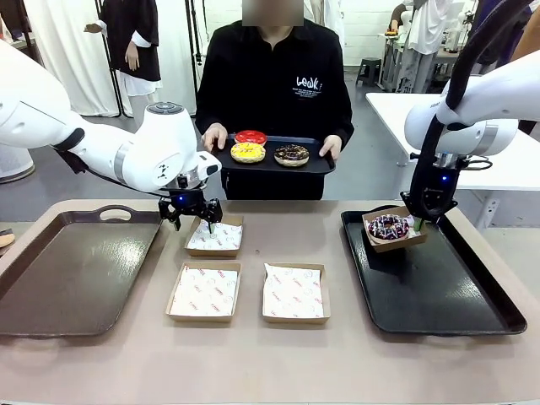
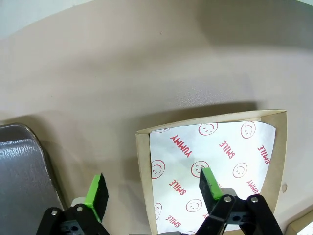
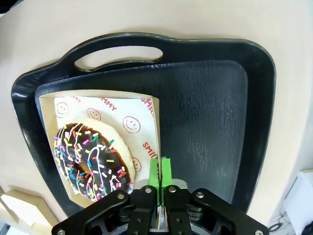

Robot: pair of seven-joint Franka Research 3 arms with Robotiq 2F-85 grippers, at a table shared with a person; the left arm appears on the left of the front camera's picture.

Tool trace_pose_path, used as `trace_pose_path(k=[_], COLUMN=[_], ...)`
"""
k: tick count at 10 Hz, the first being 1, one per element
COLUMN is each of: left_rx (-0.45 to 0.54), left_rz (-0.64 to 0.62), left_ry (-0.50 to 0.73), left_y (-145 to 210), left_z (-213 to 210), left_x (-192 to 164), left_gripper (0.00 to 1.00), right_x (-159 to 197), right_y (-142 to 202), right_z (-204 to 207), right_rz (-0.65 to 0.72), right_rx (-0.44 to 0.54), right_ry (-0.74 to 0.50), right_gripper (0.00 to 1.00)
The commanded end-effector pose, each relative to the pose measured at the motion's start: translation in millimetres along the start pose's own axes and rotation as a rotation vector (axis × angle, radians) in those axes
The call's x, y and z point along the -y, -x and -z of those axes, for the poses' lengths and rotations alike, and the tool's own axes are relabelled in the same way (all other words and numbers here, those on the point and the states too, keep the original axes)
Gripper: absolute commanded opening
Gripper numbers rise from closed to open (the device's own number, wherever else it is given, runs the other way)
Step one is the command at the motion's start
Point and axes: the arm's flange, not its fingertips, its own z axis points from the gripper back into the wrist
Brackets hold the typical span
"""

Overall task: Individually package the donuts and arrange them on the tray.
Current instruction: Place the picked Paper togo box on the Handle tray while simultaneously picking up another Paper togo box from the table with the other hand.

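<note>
Pinching box (image 3: 142, 115) of sprinkled donut (image 3: 90, 159), right claw (image 3: 160, 169); left claw (image 2: 152, 185) splayed astride empty box (image 2: 220, 147).

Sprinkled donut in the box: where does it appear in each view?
Front view: sprinkled donut in the donut box, at the black tray's far-left corner.
Right wrist view: lower left, beside the right gripper.
Left wrist view: faces an empty box instead.
Shared landmark: the black tray.

beige table (image 1: 253, 371) | white table (image 1: 405, 110) at right | grey floor (image 1: 375, 173) | 1 dark stool (image 1: 369, 67) far back
</note>
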Motion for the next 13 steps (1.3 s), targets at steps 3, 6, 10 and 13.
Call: trace_pose_path(k=[3,6,10,13], left_rx=[-0.010,-0.011,-0.022,-0.027], left_rz=[-0.063,-0.060,-0.076,-0.080], left_ry=[0.035,0.037,0.033,0.029], left_y=[-6.6,-7.2,-8.8,-9.0], left_z=[1.8,1.6,2.4,1.6], left_x=[-3.0,-6.1,-7.0,-7.5], left_gripper=[0.00,0.09,0.00,0.00], right_x=[2.3,0.7,3.8,2.4], right_y=[-6.5,-6.2,-2.8,4.5], right_z=[0.9,0.8,-2.6,-8.0], right_rz=[-0.005,-0.009,-0.003,-0.007], right_rx=[0.010,0.007,0.013,0.039], right_ry=[-0.007,-0.017,-0.034,-0.044], right_gripper=[0.99,1.00,1.00,1.00])
